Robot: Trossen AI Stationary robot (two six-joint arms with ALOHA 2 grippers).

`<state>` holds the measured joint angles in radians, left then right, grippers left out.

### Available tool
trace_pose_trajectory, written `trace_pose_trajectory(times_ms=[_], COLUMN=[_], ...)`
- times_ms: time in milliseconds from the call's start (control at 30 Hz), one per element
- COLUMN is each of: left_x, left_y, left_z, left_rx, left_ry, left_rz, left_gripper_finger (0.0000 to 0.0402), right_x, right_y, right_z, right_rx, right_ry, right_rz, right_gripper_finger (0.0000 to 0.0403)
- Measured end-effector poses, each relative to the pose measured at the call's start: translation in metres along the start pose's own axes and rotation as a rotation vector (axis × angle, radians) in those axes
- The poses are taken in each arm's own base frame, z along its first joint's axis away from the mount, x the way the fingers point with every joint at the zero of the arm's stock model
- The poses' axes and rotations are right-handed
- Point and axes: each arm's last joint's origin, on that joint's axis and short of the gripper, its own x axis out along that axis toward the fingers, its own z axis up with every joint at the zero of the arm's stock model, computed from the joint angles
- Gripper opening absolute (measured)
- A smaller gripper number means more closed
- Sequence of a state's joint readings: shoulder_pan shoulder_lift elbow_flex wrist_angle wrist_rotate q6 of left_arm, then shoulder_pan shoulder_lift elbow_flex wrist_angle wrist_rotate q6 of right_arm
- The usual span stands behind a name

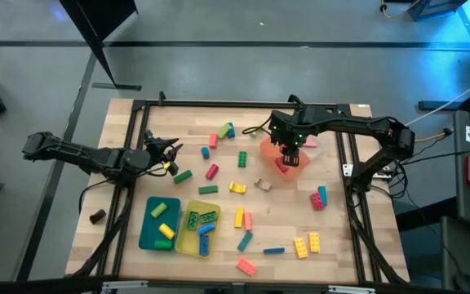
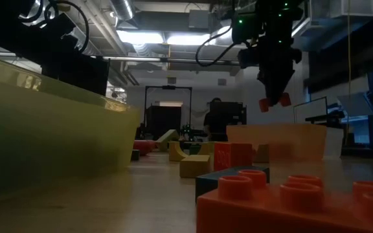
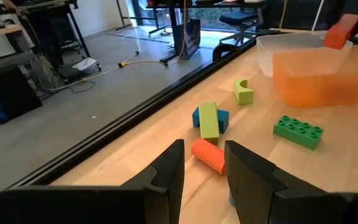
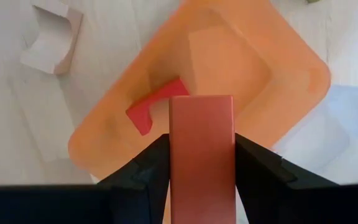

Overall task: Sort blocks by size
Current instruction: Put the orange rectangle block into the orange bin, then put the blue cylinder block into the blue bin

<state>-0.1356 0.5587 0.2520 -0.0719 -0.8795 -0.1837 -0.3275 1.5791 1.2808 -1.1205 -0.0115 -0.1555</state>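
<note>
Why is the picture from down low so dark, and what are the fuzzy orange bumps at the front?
In the low view the bright ceiling lights leave the right gripper and its red block shadowy; the bumps are an orange block too near the lens, so out of focus. The high view is evenly lit.

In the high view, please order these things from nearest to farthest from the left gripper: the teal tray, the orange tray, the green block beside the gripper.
1. Green block, just right of the left gripper.
2. Teal tray, in front of the left gripper.
3. Orange tray, across the table under the right gripper.
</note>
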Motion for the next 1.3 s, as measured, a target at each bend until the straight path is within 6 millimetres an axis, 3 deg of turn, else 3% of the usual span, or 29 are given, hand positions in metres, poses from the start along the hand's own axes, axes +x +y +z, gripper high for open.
trace_pose_trajectory(times_ms=[167, 567, 967, 1167, 1300], left_x=[0.000, 0.000, 0.000, 0.000, 0.000], left_y=[0.000, 0.000, -0.001, -0.005, -0.006], left_z=[0.000, 0.000, 0.000, -0.001, -0.001], left_rx=[0.000, -0.082, -0.119, -0.151, -0.219], left_ry=[0.000, 0.000, 0.005, 0.042, 0.057], left_rz=[0.000, -0.008, -0.025, -0.162, -0.178], left_gripper_finger=[0.0100, 0.0100, 0.0100, 0.0101, 0.0128], right_x=[0.000, 0.000, -0.006, -0.010, -0.012], right_y=[0.002, 0.000, -0.001, -0.002, -0.002], right_z=[0.000, 0.005, 0.033, 0.043, 0.046], right_rx=[0.046, 0.051, 0.098, 0.087, 0.079], right_ry=[-0.003, -0.053, -0.359, -0.468, -0.508], right_rz=[0.060, 0.019, 0.114, 0.103, 0.115], right_gripper_finger=[0.0164, 0.0249, 0.0253, 0.0253, 0.0253])
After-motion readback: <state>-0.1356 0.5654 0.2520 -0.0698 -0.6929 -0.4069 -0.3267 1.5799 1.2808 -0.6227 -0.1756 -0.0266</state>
